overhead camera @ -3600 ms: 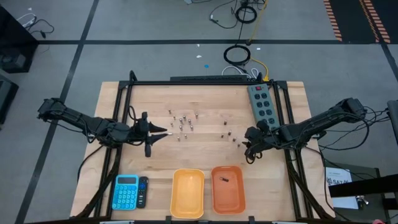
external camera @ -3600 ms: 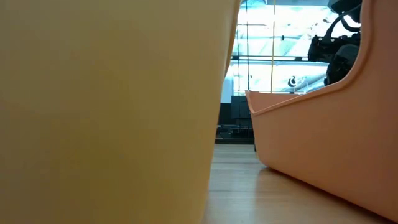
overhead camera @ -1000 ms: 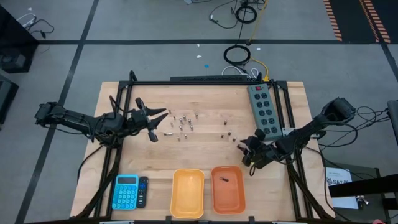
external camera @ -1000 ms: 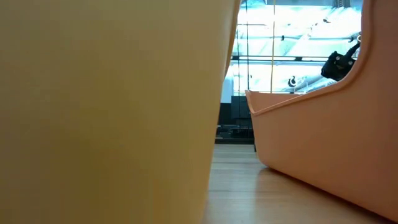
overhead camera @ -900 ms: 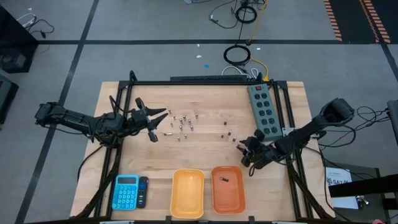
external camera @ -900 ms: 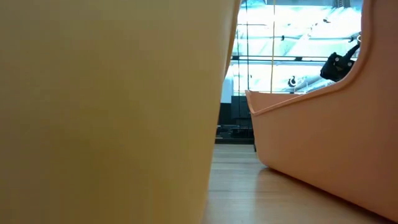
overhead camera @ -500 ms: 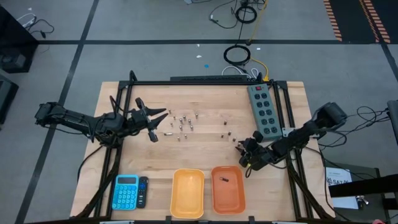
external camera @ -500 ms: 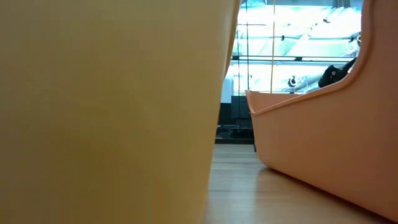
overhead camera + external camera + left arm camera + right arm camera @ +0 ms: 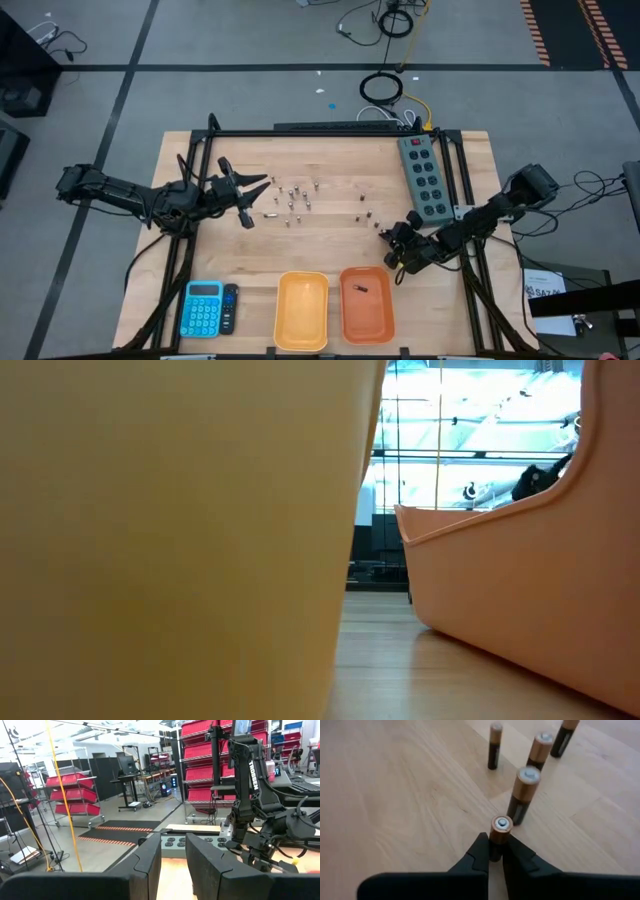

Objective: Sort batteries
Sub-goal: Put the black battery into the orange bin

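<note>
Copper-topped battery (image 9: 499, 834) pinched upright between the right gripper's (image 9: 492, 854) fingertips, low over the wood table (image 9: 330, 170).

From above, the right gripper (image 9: 388, 250) sits right of centre in the frame, just above the orange bin (image 9: 366, 303), which already has one small dark battery (image 9: 361, 290) lying in it. The yellow bin (image 9: 302, 311) is right beside it on its left. Loose batteries (image 9: 291, 197) stand scattered around the middle of the table, a few more (image 9: 366, 215) close to the right gripper. Over on the left side of the frame the left gripper (image 9: 247, 201) hangs near that scatter, jaws slightly open and holding nothing. Blue calculator (image 9: 202, 308) sits bottom left, grey-green power strip (image 9: 421, 175) upper right.
</note>
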{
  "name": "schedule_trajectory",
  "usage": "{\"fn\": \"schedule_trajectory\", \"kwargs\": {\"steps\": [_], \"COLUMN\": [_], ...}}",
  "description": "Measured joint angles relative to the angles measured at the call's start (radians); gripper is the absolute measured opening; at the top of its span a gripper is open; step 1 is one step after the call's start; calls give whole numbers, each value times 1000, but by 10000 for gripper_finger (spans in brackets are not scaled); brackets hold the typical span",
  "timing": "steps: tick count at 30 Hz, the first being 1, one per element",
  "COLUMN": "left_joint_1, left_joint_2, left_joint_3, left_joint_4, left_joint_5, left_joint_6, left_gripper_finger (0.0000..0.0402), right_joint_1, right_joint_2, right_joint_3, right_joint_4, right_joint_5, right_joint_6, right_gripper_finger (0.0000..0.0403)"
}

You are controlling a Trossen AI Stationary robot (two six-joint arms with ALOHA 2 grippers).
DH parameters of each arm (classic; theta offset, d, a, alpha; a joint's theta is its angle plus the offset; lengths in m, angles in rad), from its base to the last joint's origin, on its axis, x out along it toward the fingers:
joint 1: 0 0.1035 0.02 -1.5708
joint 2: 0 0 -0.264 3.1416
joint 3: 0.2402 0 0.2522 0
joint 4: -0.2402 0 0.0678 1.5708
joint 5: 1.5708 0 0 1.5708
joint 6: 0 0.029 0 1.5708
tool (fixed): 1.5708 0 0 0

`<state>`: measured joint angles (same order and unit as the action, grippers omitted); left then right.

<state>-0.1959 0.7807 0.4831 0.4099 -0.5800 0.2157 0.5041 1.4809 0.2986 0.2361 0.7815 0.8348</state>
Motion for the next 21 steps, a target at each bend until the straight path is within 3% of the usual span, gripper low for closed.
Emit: {"fn": "schedule_trajectory", "kwargs": {"steps": [11, 18, 21], "left_joint_1": [0, 0, 0], "left_joint_2": [0, 0, 0], "left_joint_3": [0, 0, 0], "left_joint_4": [-1, -2, -2], "left_joint_5": [0, 0, 0], "left_joint_6": [0, 0, 0], "left_gripper_finger": [99, 99, 99], "right_joint_1": [26, 57, 74], "right_joint_2": [-249, -283, -232], "right_joint_3": [76, 80, 87], "right_joint_4": [45, 289, 327], "right_joint_5": [-51, -382, -439], "right_joint_6": [-339, -408, -341], "right_gripper_finger": [11, 11, 11]}}
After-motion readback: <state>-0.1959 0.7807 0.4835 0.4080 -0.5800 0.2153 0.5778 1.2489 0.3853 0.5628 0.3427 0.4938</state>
